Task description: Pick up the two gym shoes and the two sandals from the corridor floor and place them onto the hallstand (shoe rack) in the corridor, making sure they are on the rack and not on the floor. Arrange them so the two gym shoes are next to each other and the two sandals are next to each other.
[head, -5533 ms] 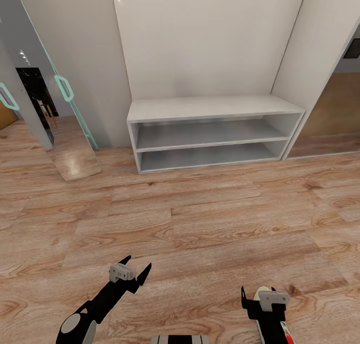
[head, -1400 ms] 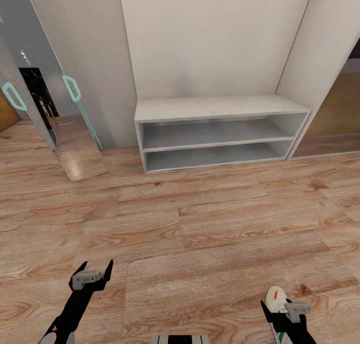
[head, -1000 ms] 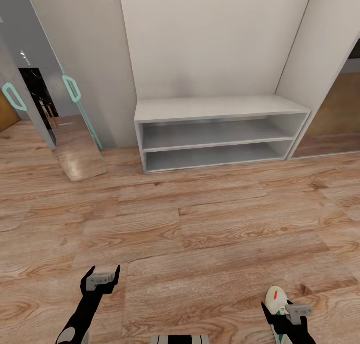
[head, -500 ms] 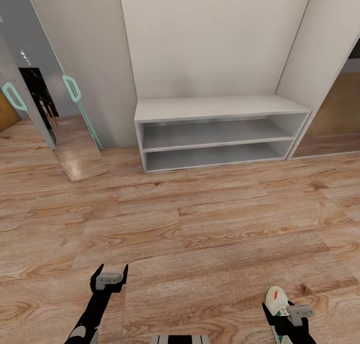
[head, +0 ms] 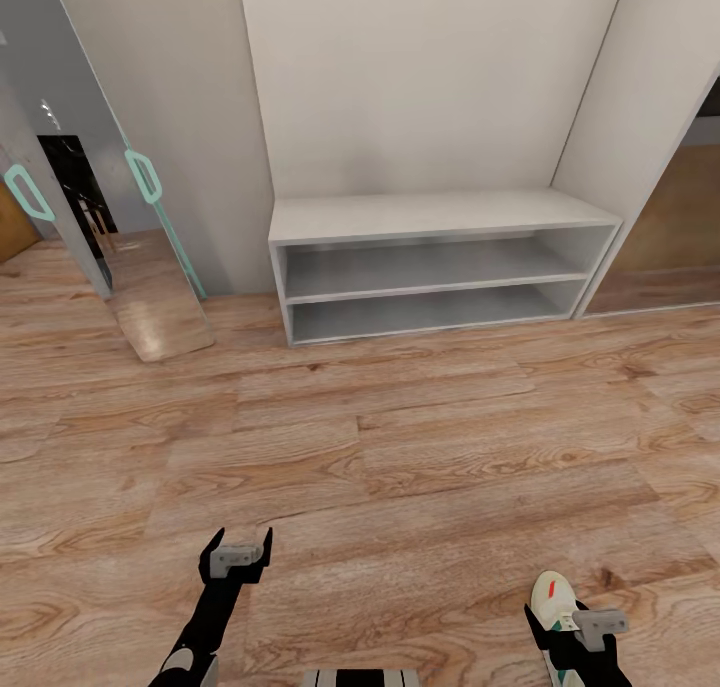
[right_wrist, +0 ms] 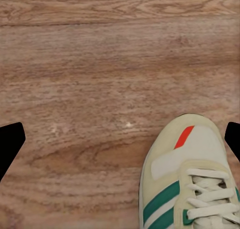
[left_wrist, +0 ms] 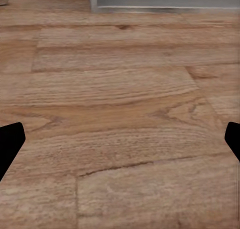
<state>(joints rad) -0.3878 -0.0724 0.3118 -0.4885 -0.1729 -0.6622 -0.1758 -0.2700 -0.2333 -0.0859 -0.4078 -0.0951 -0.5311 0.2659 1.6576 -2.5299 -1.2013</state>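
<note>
We see one gym shoe (right_wrist: 187,181) at about 5 o'clock of the head view, low on the wood floor (head: 400,467), at our right gripper (head: 585,632); that gripper is spread, not pinching it. The shoe looks light, with soft uppers and loose laces, so we judge the firmer heel collar or sole edge the best hold. Our left gripper (head: 236,559), at 7 o'clock, is spread and empty. The shoe rack (head: 430,217) stands at 12 o'clock, well apart, with bare floor between and a wall close at its right end only.
</note>
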